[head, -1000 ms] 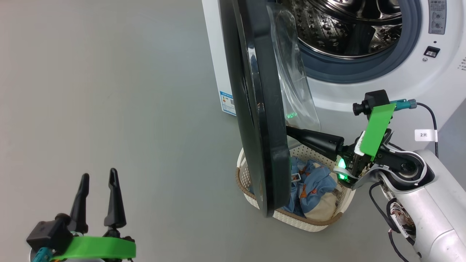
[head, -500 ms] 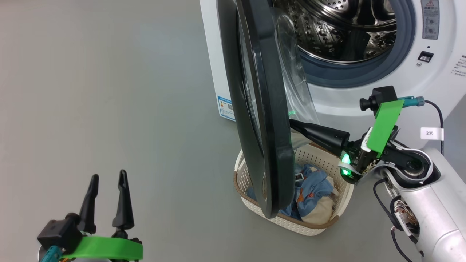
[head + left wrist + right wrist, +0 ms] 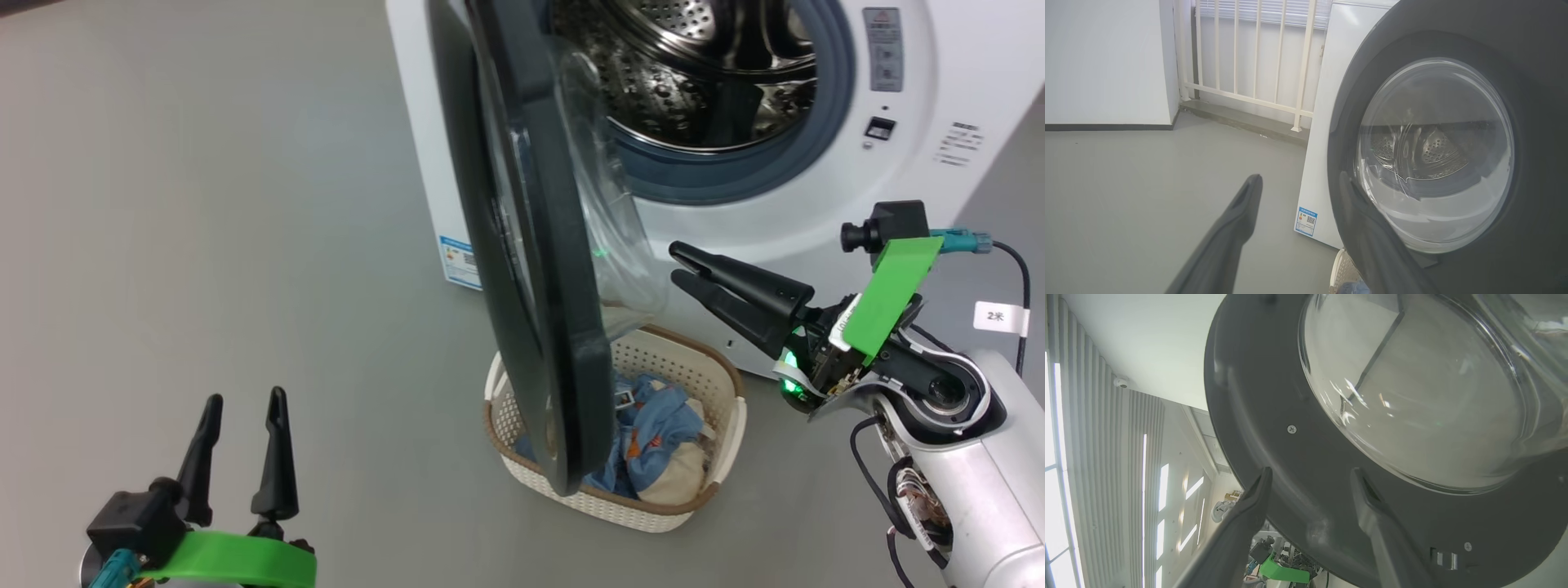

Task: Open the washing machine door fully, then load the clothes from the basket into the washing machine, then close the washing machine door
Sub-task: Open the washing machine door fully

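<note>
Right gripper [image 3: 673,261] had come off the washing machine door [image 3: 563,327], fingers apart, empty. Door still overhung the basket [image 3: 604,506]; opening judged unfinished. Left gripper [image 3: 245,396] fingers apart.

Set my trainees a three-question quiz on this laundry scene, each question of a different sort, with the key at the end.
1. Which claw is nearer the door?
2. True or false: the clothes lie in the basket.
3. The right claw is: A open and empty; B shut on the door; C shut on the clothes.
Key: 1 right; 2 true; 3 A.
</note>
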Controlling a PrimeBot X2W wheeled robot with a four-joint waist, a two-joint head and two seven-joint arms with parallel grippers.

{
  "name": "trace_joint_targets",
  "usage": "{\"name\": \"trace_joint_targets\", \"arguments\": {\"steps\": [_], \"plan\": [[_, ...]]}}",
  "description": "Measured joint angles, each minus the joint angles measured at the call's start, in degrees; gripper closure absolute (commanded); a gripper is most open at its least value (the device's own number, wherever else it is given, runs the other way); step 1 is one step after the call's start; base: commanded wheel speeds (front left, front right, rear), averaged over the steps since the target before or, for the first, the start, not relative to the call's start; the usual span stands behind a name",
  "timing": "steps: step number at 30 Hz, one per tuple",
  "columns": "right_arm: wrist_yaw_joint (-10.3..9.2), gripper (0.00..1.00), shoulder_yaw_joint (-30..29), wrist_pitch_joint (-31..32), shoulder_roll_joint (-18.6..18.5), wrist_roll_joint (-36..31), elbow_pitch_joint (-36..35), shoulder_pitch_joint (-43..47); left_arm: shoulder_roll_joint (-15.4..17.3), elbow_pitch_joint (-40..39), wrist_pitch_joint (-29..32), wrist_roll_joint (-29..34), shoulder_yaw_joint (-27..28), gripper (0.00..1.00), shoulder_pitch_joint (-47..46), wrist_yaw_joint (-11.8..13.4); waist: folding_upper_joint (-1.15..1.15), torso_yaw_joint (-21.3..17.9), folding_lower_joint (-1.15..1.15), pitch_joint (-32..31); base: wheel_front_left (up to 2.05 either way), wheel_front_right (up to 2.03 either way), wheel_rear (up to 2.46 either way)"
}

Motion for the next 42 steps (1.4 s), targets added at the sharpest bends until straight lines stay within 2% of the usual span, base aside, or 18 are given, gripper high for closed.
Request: {"name": "trace_joint_targets", "arguments": {"steps": [12,17,21,25,30,34,42], "plan": [[0.00,0.00,-2.77,-11.63,0.31,-9.42,-10.04,3.86,0.15,-0.07,0.00,-0.01,-0.53,0.00,0.00,0.03,0.00,-7.69,0.00,-0.79,0.00,0.00,0.00],[0.00,0.00,-2.72,-17.46,-0.68,-14.16,-13.60,5.92,0.14,-0.31,0.00,-0.01,-0.67,0.00,0.01,0.11,0.00,-11.38,0.00,-0.95,0.00,0.00,0.00],[0.00,0.00,-3.13,-21.61,-0.58,-14.84,-14.99,7.15,0.15,-0.43,0.00,-0.01,-0.65,0.00,0.02,0.19,0.00,-13.54,0.00,-1.11,0.00,0.00,0.00],[0.01,0.00,-1.62,-26.47,-2.29,-18.91,-16.79,9.35,0.20,-0.85,0.00,-0.01,-0.67,0.00,0.07,0.35,0.00,-16.40,0.00,-1.36,0.00,0.00,0.00],[0.00,0.00,0.11,-33.90,-3.07,-22.09,-17.59,11.85,0.65,-1.43,0.00,-0.01,-0.49,0.00,0.21,0.68,0.00,-19.82,0.00,-1.48,0.00,0.00,0.00],[0.01,0.00,2.07,-42.06,-4.92,-28.53,-17.35,14.08,1.57,-2.58,0.00,-0.01,0.35,0.00,0.74,1.11,0.00,-22.84,0.00,-1.50,0.00,0.00,0.00],[0.01,0.00,2.70,-50.93,-8.00,-35.26,-13.54,17.30,1.49,-3.44,0.00,-0.02,-0.04,0.00,2.48,1.45,0.00,-25.84,0.00,-1.52,0.00,0.00,0.00]]}}
